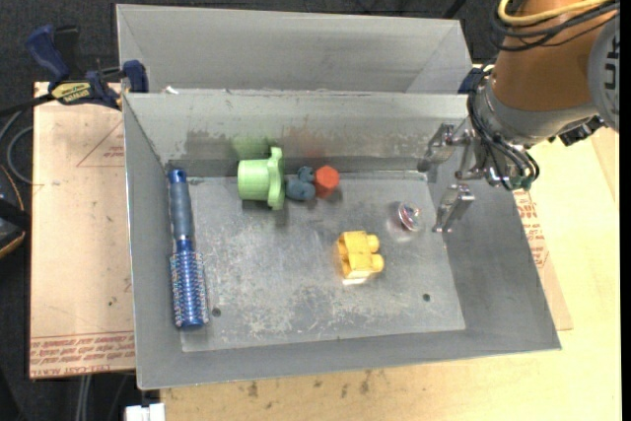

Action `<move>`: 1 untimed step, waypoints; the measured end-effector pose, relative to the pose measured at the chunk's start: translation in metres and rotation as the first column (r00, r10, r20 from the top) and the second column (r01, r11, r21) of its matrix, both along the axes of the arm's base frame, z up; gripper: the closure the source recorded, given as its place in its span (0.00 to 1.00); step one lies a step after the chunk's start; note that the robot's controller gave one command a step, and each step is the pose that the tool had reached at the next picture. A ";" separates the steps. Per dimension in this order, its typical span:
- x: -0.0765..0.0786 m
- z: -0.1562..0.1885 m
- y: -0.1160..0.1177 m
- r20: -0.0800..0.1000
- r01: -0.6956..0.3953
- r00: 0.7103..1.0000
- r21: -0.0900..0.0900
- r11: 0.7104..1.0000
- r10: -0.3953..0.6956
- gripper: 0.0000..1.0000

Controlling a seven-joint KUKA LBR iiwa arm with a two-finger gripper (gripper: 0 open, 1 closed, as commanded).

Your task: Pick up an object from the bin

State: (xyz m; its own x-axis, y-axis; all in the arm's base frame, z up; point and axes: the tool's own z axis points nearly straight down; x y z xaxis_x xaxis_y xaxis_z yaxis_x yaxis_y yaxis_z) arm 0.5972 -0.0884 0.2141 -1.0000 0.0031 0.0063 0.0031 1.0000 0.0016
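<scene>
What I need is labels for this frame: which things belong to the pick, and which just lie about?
Job in hand: gripper, at the bin's right; small shiny thing nearest it, the likeliest pick; grey bin.
Lying about: yellow block; green spool; blue-and-orange toy; blue hairbrush.

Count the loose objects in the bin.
5: a blue hairbrush along the left wall, a green spool at the back, a blue-and-orange piece beside it, a yellow block mid-floor, a small shiny thing by the gripper.

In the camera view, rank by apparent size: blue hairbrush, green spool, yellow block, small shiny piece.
blue hairbrush
green spool
yellow block, only slightly smaller than the spool, so that pair is unsure
small shiny piece
</scene>
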 end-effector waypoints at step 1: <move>0.007 -0.123 -0.002 0.004 -0.417 0.909 0.002 0.909 0.417 0.00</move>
